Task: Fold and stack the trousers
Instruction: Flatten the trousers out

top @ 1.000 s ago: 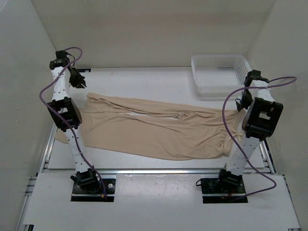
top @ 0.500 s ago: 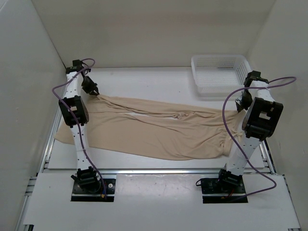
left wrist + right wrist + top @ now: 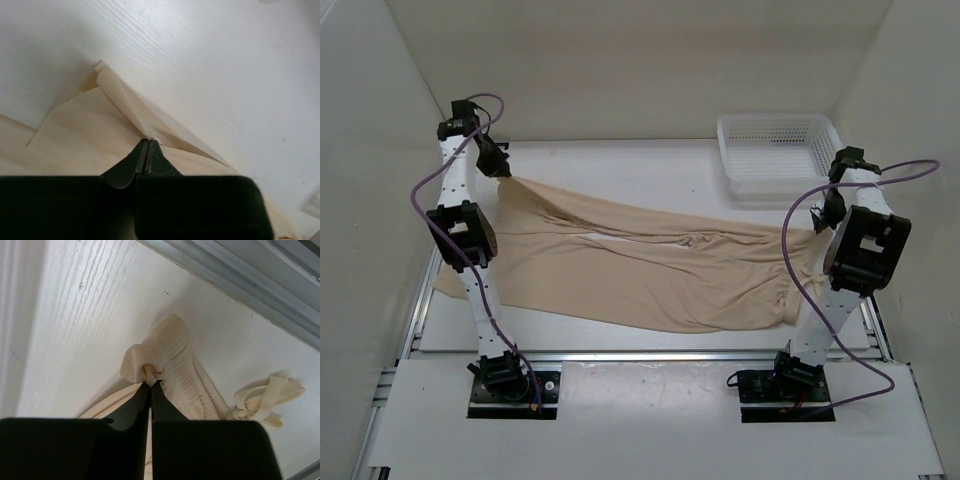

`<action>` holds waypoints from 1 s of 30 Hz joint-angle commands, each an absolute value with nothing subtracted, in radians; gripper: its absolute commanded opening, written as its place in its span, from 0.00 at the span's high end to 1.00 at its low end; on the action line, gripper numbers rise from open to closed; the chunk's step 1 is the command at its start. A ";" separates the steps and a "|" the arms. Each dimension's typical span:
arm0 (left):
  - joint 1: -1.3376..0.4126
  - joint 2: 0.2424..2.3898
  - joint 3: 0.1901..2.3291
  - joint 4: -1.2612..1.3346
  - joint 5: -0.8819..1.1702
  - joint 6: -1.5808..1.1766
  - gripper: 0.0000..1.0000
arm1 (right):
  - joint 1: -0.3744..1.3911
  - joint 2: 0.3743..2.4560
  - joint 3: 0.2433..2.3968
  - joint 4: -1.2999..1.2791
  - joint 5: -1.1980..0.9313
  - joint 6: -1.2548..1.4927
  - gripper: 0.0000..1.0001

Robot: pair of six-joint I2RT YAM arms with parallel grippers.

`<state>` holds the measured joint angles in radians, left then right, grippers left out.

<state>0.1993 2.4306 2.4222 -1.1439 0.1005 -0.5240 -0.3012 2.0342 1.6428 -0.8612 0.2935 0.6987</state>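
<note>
Lifting trousers point(image 3: 640, 270) corner higher, left claw point(image 3: 149, 141) apparently clamped

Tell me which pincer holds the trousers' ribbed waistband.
The right pincer: the trousers bunch up ribbed at its tips; the left pincer pinches a plain, smooth edge.

The left hand point(image 3: 149, 141) pinches a raised fold of the trousers point(image 3: 85, 125) above the white table point(image 3: 210, 65).
</note>
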 commanded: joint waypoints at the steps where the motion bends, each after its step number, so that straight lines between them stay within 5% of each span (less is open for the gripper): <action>1: 0.227 2.220 2.433 -1.123 0.067 -0.514 0.90 | -0.314 1.936 1.646 -0.856 0.339 0.701 1.00; 30: 0.368 1.902 2.235 -1.161 0.063 -0.405 0.90 | -0.324 1.614 1.494 -0.845 0.388 0.730 1.00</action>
<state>0.3702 1.9274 2.2177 -1.1927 0.0856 -0.4320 -0.3122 1.6241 1.4845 -0.8684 0.3454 0.7258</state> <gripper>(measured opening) 0.112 0.008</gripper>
